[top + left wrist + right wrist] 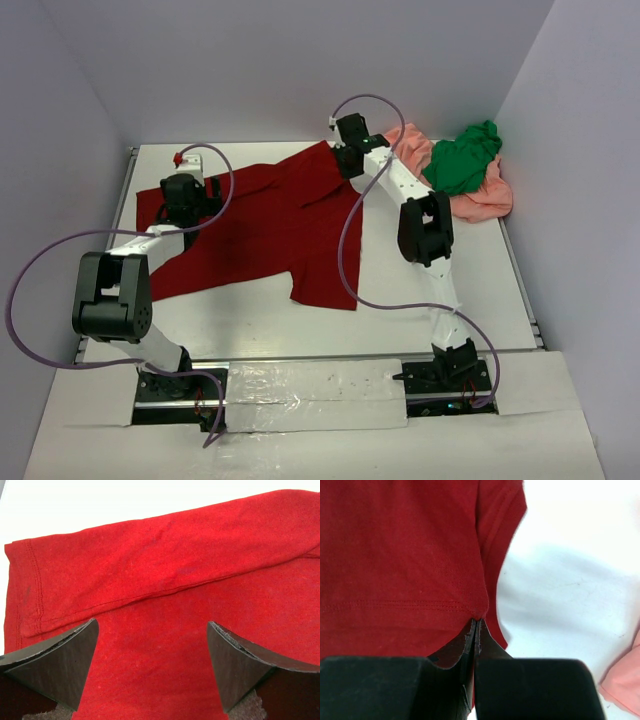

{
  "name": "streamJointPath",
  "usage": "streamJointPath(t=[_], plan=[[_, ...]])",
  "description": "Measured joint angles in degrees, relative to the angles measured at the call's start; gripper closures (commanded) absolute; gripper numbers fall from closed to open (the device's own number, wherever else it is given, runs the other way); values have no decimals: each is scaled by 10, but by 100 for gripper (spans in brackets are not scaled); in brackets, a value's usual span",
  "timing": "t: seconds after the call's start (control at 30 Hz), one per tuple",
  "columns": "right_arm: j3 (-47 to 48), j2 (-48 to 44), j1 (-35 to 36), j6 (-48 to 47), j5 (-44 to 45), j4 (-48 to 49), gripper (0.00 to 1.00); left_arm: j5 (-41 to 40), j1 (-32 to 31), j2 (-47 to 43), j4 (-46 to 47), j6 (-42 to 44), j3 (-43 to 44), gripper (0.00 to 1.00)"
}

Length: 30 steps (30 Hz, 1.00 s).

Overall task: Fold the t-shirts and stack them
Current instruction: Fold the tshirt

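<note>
The dark red t-shirt (260, 225) is spread flat across the table (400, 300); its far sleeve is pinched in the closed right gripper (476, 622), and the left gripper (152, 630) is held wide open just over the body near the bottom hem. The green t-shirt (462, 160) is heaped on the pink t-shirt (480, 200), far right

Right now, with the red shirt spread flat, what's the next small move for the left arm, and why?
Probably lower the left gripper and close it on the red shirt. Its jaws stand open just over the cloth and grip nothing, while the right gripper looks shut on the shirt's edge. A fold likely needs a hold on both sides.
</note>
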Motion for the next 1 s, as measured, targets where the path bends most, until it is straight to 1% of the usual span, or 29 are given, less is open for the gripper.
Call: streamJointPath(t=[0.17,0.2,0.27,0.3,0.33,0.4,0.43,0.6,0.73,0.87,1.0], plan=[[-26,-13,-7,-2,5,0,100,0,-1,0,0,1,0,1],[-31,-15,-10,-2,6,-2,98,0,-1,0,0,2,0,1],[-38,-16,-14,-2,8,-2,91,0,-1,0,0,3,0,1],[-41,-16,-16,-1,8,0,70,0,-1,0,0,4,0,1],[-44,-16,-17,-2,9,-1,56,0,-1,0,0,5,0,1],[-48,-16,-18,-1,9,-2,38,0,-1,0,0,5,0,1],[-50,-16,-18,0,9,-2,35,0,-1,0,0,5,0,1],[-85,-32,-19,1,-12,3,31,0,-1,-2,-4,6,0,1],[-165,-92,-15,1,-56,20,30,5,0,-22,-24,9,0,1],[-235,-174,-3,1,-84,29,30,39,18,-84,-84,9,5,1],[-297,-257,5,-2,-101,41,30,84,75,-163,-169,16,23,1]])
